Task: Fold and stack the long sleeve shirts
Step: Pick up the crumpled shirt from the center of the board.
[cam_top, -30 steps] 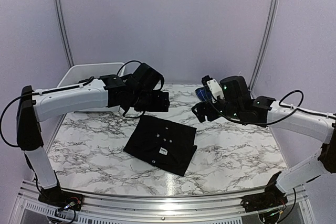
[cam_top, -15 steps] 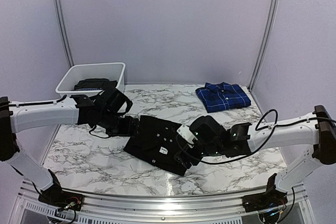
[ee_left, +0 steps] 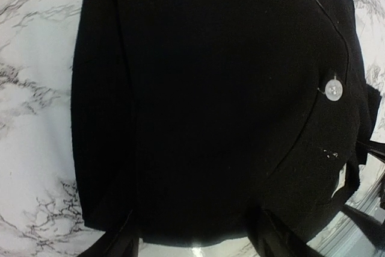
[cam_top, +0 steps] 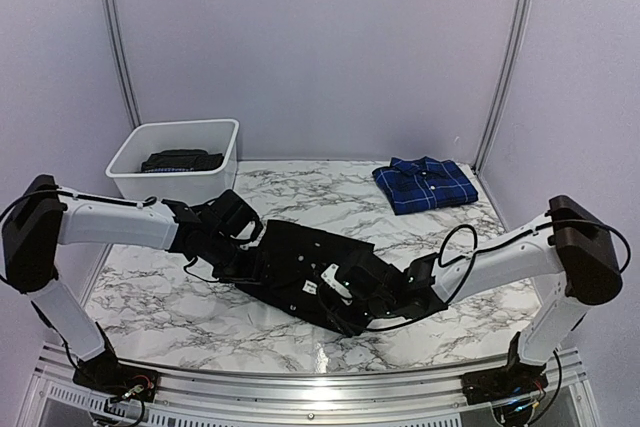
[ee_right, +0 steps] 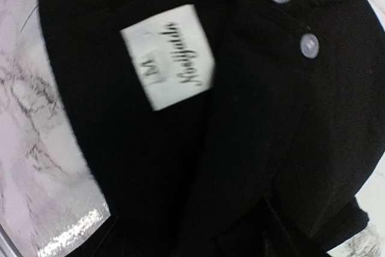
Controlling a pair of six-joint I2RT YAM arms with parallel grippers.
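Observation:
The black long sleeve shirt [cam_top: 305, 265] lies folded flat in the middle of the table. It fills the left wrist view [ee_left: 210, 106], where a white button [ee_left: 332, 89] shows. My left gripper [cam_top: 248, 259] is low at the shirt's left edge, open, with its fingers [ee_left: 114, 244] straddling the cloth's edge. My right gripper [cam_top: 345, 299] is low at the shirt's near right corner, beside the white neck label [ee_right: 168, 64]. Its dark fingers [ee_right: 295, 230] stand apart on the cloth. The blue plaid long sleeve shirt [cam_top: 425, 184] lies folded at the back right.
A white plastic bin [cam_top: 225, 137] stands at the back left with dark cloth [cam_top: 180, 160] inside. The marble table [cam_top: 150, 287] has a metal rail [cam_top: 300, 387] along its near edge. Both arms stretch low across the table's middle.
Both arms dropped from the back of the table down to the black shirt, the left to its left edge, the right to its near right corner. Both sets of jaws narrowed somewhat.

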